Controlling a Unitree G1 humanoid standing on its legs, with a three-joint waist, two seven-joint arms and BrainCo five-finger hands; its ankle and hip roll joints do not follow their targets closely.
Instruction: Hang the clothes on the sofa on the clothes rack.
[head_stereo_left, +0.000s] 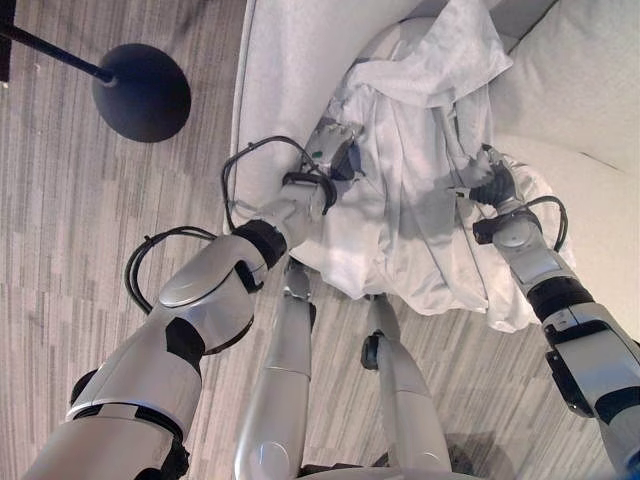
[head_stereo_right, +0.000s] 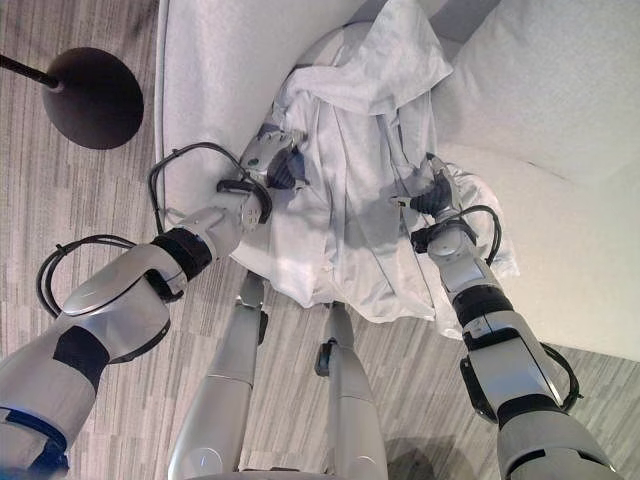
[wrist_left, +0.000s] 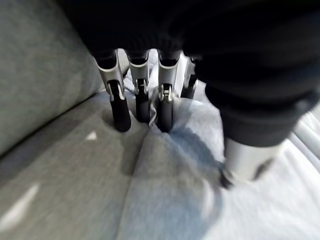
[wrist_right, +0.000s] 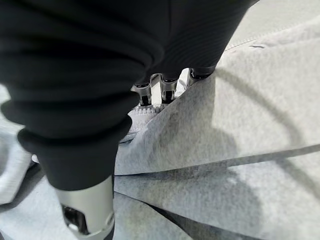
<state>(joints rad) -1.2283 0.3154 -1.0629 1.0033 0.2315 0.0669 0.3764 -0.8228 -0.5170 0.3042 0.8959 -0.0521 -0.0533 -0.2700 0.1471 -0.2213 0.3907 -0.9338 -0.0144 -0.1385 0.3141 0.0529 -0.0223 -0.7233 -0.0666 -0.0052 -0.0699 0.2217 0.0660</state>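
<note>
A pale grey-white garment (head_stereo_left: 420, 200) lies crumpled on the light sofa (head_stereo_left: 275, 80), its upper part draped up toward the backrest. My left hand (head_stereo_left: 335, 150) rests at the garment's left edge. In the left wrist view its straight fingers (wrist_left: 120, 107) press their dark tips where the cloth (wrist_left: 170, 200) meets the seat, so it is open. My right hand (head_stereo_left: 492, 188) sits at the garment's right side, partly sunk into a fold (wrist_right: 240, 125). The rack's round black base (head_stereo_left: 142, 92) stands on the floor to the left of the sofa.
A thin black pole (head_stereo_left: 55, 50) rises from the rack base toward the upper left. A big sofa cushion (head_stereo_left: 580, 80) lies to the right of the garment. Striped grey floor (head_stereo_left: 80, 220) stretches left of and in front of the sofa.
</note>
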